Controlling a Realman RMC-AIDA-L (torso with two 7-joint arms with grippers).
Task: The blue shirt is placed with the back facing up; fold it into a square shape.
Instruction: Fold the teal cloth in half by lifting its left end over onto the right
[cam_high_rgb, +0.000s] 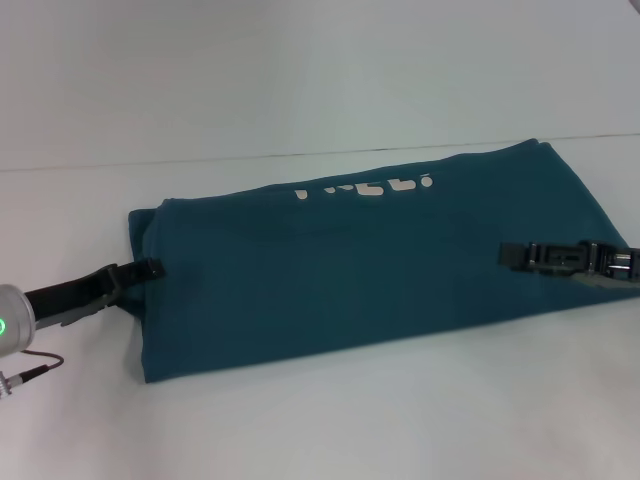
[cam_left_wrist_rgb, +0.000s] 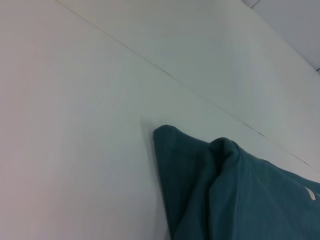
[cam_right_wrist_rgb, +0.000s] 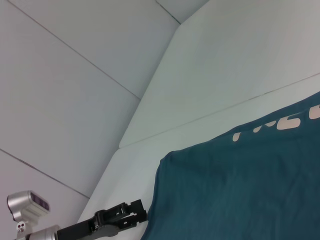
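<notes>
My left gripper (cam_high_rgb: 148, 268) sits at the shirt's left short edge, its tip touching the cloth, and I cannot tell whether the fingers are apart or pinched on fabric; in the right wrist view it shows low beside the same edge (cam_right_wrist_rgb: 131, 212), no clearer. My right gripper (cam_high_rgb: 512, 255) reaches in over the opposite end, raised above the fabric some way in from the right edge, and again I cannot tell whether it is parted or together. Between them lies the blue shirt (cam_high_rgb: 350, 270), flat on the white table (cam_high_rgb: 320, 420), already narrowed into a long band: no sleeves stick out, and a strip of white lettering (cam_high_rgb: 365, 187) shows along the far edge, so I judge the lengthwise folds done. The left wrist view shows doubled layers at that end's corner (cam_left_wrist_rgb: 220, 150), which fits. What remains, by my reading, is bringing one short end over the other to shorten the band toward a square. Its long axis runs left to right across my view, tilted so the right end sits farther from me than the left.
</notes>
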